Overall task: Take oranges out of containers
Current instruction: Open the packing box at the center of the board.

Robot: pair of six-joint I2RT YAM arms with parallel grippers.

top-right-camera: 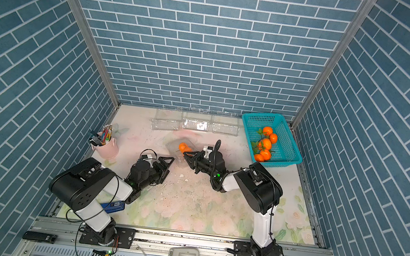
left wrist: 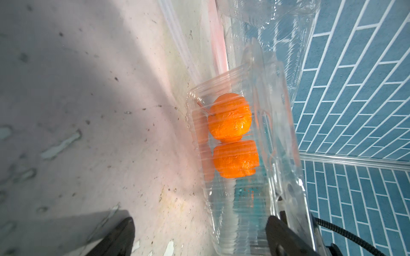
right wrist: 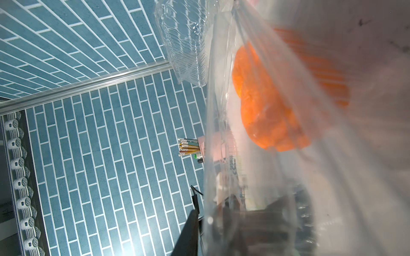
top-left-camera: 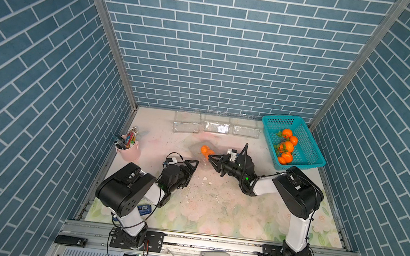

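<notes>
A clear container lies mid-table with two oranges inside; both top views show the pair. My right gripper is shut on the container's thin plastic on its right side. In the right wrist view the plastic runs between the jaws, with the oranges blurred behind it. My left gripper stands open at the container's near end. In the left wrist view its fingers straddle that end, and the oranges lie farther in.
Three empty clear containers line the back wall. A teal basket at the back right holds several oranges. A pink pencil cup stands at the left. White crumbs dot the mat.
</notes>
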